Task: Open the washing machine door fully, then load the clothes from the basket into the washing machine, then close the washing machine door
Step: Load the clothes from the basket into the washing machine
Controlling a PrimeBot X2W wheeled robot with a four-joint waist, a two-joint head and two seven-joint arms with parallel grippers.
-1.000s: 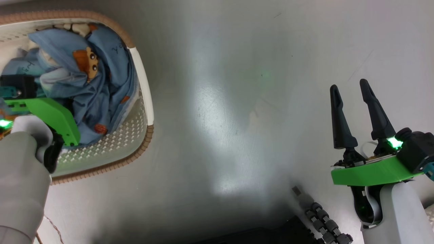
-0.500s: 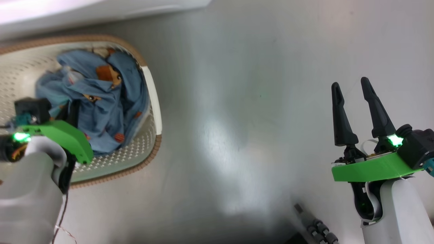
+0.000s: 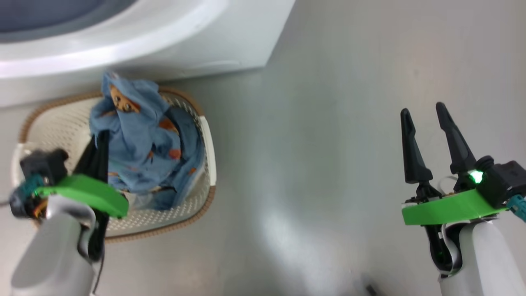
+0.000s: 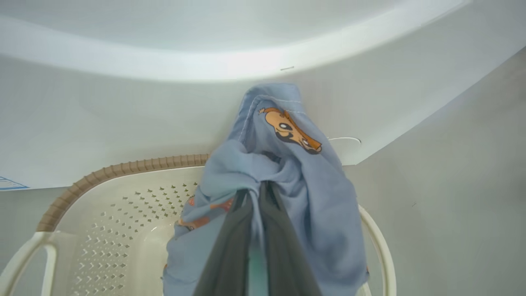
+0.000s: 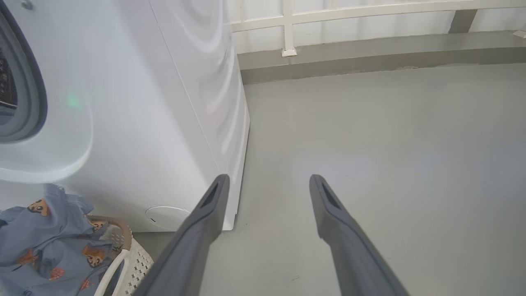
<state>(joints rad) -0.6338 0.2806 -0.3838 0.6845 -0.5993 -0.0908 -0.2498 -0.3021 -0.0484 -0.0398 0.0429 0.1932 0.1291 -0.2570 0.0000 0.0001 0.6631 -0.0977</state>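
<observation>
Hanging bunched, light-blue clothes, orange cartoon prints

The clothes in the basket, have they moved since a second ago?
Yes. Clamped in the left tool, the clothes have risen: their top now overlaps the far rim of the basket, where before they lay inside it.

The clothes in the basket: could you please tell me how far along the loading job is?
Done: the washing machine shows its gasket uncovered, so the door looks open. In hand: the left gripper is shut on the clothes, held up over the basket. Left: loading them and closing the door; the right gripper is open.
</observation>
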